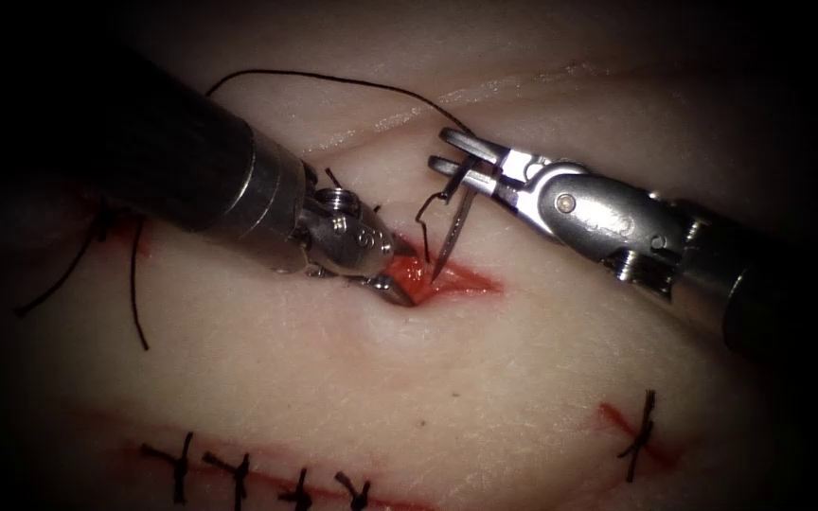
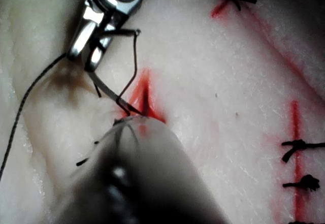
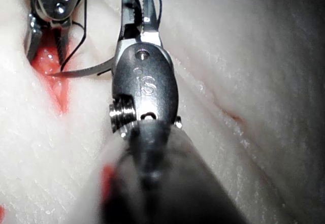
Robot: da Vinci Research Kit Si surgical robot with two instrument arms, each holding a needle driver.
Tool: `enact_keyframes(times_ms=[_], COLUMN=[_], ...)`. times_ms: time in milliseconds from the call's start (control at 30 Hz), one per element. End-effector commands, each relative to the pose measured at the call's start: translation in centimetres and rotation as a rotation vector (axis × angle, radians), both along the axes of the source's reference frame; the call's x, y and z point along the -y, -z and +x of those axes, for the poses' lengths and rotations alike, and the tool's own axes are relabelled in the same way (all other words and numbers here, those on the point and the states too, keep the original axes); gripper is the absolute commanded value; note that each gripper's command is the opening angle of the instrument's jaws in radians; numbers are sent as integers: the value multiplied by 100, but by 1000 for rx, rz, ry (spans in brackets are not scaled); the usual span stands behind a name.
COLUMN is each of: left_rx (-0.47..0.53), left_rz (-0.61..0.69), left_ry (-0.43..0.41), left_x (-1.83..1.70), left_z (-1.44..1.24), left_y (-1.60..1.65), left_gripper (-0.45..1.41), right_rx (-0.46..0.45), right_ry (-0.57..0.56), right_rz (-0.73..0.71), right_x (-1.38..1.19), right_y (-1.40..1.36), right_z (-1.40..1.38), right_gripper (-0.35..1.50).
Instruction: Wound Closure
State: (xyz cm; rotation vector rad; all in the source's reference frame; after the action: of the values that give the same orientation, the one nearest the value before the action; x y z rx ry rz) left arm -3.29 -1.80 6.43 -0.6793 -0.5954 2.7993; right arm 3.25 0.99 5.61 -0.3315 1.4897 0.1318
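The right arm's silver needle driver (image 1: pixel 461 151) was clenched on the curved steel needle (image 1: pixel 451 232) near its blunt end (the thread end), the needle hanging down from the jaws with its point at the red, open cut (image 1: pixel 447 279) in the pale pork tissue (image 1: pixel 428 378), though whether the point had entered the tissue could not be told; the thin black thread (image 1: pixel 333 80) ran from the needle up and away in an arc over the tissue behind the left tool; the left arm's metal needle driver (image 1: pixel 392 286) had its tips down in the left end of the cut, and whether its jaws were parted or closed could not be told; finished black stitches (image 1: pixel 239 470) crossed other red lines nearer the endoscope.
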Motion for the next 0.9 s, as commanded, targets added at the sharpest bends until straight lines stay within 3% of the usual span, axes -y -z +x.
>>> enact_keyframes(times_ms=[33,133,433,500,633,900], left_rx=[-1,0,9,6,32,42], left_rz=[2,2,-7,-51,-157,-177], left_ry=[-1,-2,15,37,96,122], left_x=[6,7,0,-7,-25,-17], left_z=[-2,0,2,3,-1,-2], left_y=[-7,-6,2,11,32,71], left_gripper=[66,66,61,56,67,49], right_rx=[0,25,33,33,30,21], right_ry=[5,13,15,14,11,12], right_rz=[0,-16,-13,-10,-3,29], right_x=[4,16,15,12,9,8], right_y=[-8,-16,-17,-16,-17,-21], right_z=[9,7,5,6,5,3], right_gripper=[-35,-35,-35,-35,-35,-35])
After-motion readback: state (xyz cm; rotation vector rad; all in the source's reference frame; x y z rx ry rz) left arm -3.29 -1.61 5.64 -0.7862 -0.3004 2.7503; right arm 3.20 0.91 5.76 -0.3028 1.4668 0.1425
